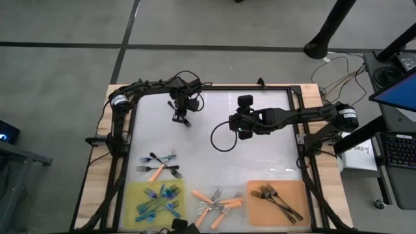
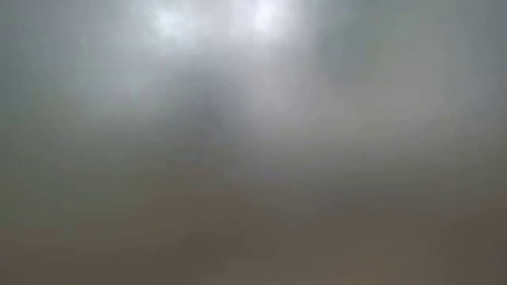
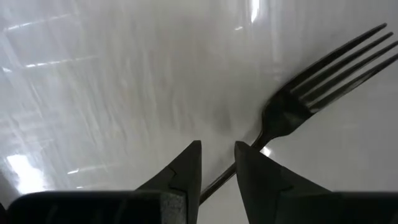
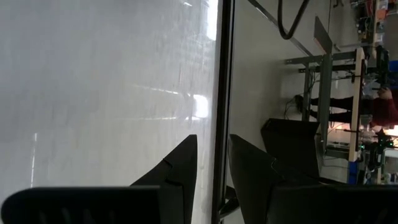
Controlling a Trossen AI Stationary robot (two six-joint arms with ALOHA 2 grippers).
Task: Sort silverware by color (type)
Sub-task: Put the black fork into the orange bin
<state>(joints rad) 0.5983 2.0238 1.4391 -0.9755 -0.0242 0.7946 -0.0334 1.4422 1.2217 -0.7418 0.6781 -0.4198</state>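
My left gripper (image 1: 181, 118) points down over the white table's far left part, part open over a dark fork (image 3: 311, 87) whose tines stick out to one side. My right gripper (image 1: 235, 125) hangs over the table's middle, slanting down, with a narrow gap and nothing between its fingers (image 4: 180, 162). A mixed heap of forks (image 1: 159, 166) lies near left. Blue forks (image 1: 159, 200) lie on a yellow mat (image 1: 133, 192). Orange-handled forks (image 1: 218, 203) lie on the bare table. Dark forks (image 1: 276, 198) lie on an orange mat (image 1: 300, 192). The low view shows only blur. My left gripper has the dark fork's handle (image 3: 219, 177) below its two fingers, back from the tines. The fingers come from above, pointing down, and hang over the handle. The fork lies about level; whether it touches the table I cannot tell.
A black cable loop (image 1: 220, 140) hangs from the right arm over the table's middle. The dark table frame (image 4: 221, 74) runs along the edges. The mats and fork heaps fill the near edge, while the far half holds only the two grippers.
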